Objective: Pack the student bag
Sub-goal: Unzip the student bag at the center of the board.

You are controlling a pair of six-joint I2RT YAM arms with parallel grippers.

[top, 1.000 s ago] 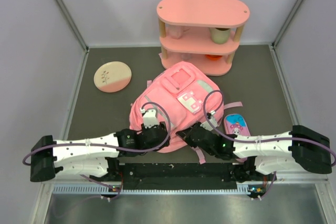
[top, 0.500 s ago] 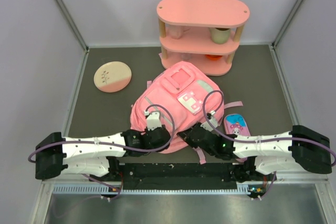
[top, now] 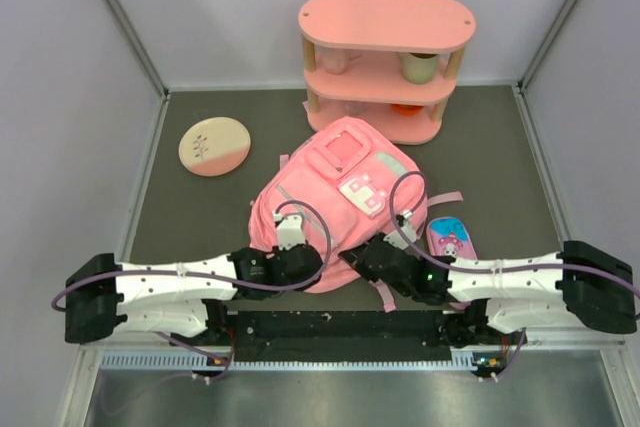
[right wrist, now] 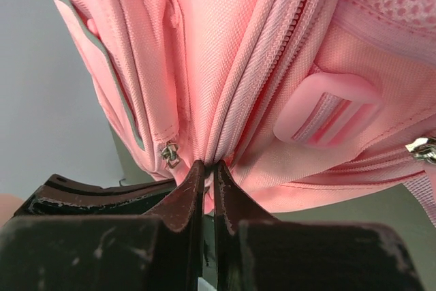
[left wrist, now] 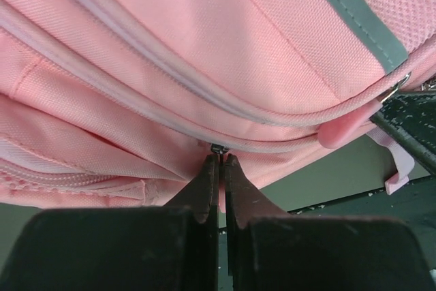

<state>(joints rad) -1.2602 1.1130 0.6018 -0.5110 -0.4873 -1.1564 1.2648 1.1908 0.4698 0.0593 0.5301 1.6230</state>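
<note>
The left gripper [left wrist: 219, 159] pinches shut on a zip pull [left wrist: 216, 148], the right gripper [right wrist: 208, 167] clamps the student bag [top: 295, 197] at its seam; unzipping seems in hand, needing a steady draw along the track.

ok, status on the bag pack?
Left gripper shut on zipper pull, near edge of student bag. Right gripper shut on bag fabric beside a zip. Pencil case beside right arm, not blocking.
</note>
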